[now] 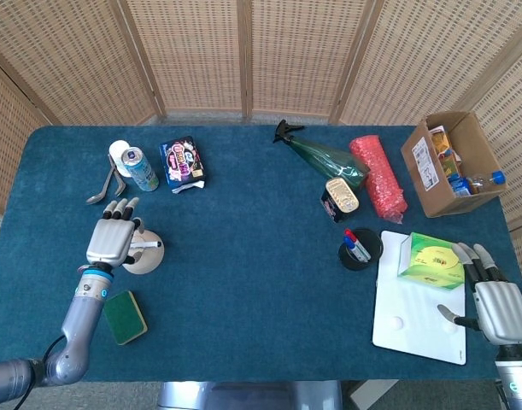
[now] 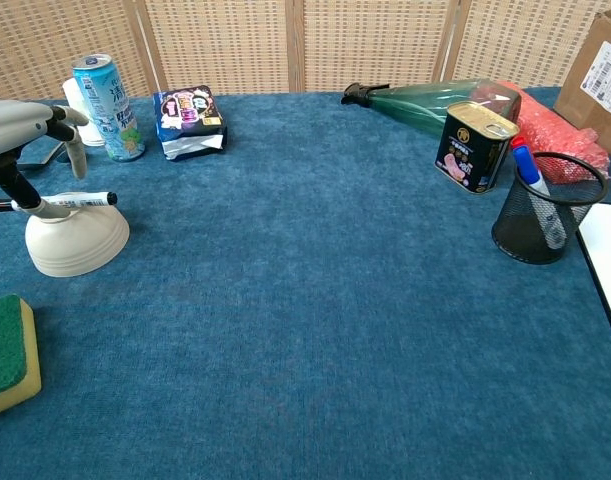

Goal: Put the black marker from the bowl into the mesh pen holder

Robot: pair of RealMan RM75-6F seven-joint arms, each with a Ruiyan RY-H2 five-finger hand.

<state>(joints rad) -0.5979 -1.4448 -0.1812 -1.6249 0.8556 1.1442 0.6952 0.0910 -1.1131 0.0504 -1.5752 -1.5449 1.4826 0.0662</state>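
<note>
marker lies across bowl, left hand over both | sponge at bowl's 6 o'clock | can at bowl's 12 | mesh pen holder well apart at bowl's 3 | tin at holder's 11 | whiteboard at holder's 4, right hand at its right edge

- The left hand covers most of the black marker in the head view.
- The chest view's left edge crops the green sponge.
- The right hand never enters the chest view.
</note>
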